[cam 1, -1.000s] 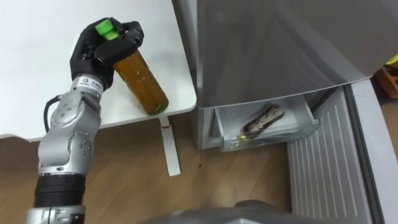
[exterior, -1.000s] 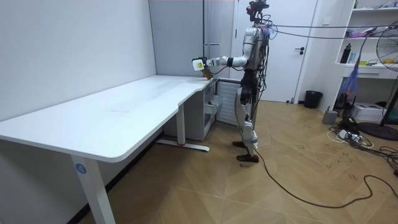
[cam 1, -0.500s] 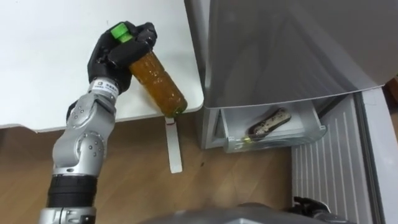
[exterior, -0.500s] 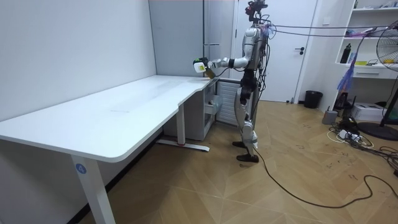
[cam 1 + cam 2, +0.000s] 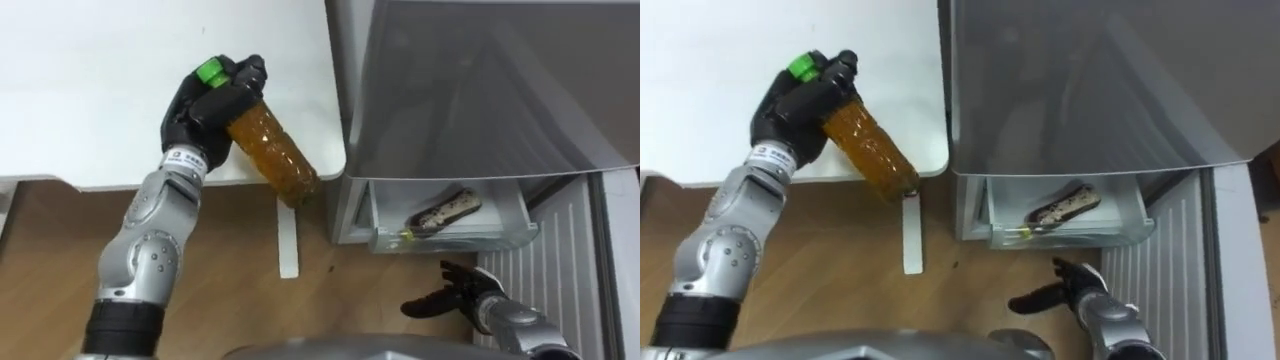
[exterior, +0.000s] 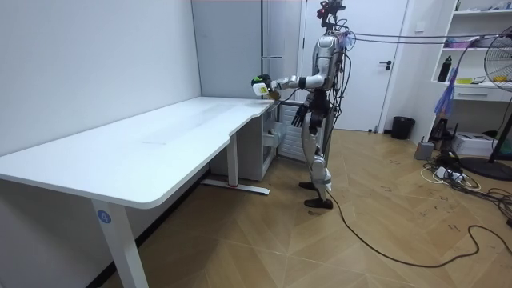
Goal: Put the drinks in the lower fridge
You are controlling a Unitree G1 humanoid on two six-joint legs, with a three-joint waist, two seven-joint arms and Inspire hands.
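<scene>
My left hand is shut round the neck end of a bottle of amber drink with a green cap. The bottle hangs tilted, its base past the white desk's corner. To the right stands the grey fridge; its lower drawer is pulled out and holds another bottle lying on its side. My right hand is open, fingers spread, low in front of the drawer. In the room view I stand at the desk's far end by the fridge, holding the bottle out at chest height.
The white desk fills the upper left, and its white leg stands on the wooden floor below the bottle. A ridged white panel lies right of the drawer. The fridge's upper part overhangs the drawer.
My left hand has carried the bottle to the right, off the desk's edge and nearer the fridge. My right hand has come up into view below the drawer. The camera has shifted too.
</scene>
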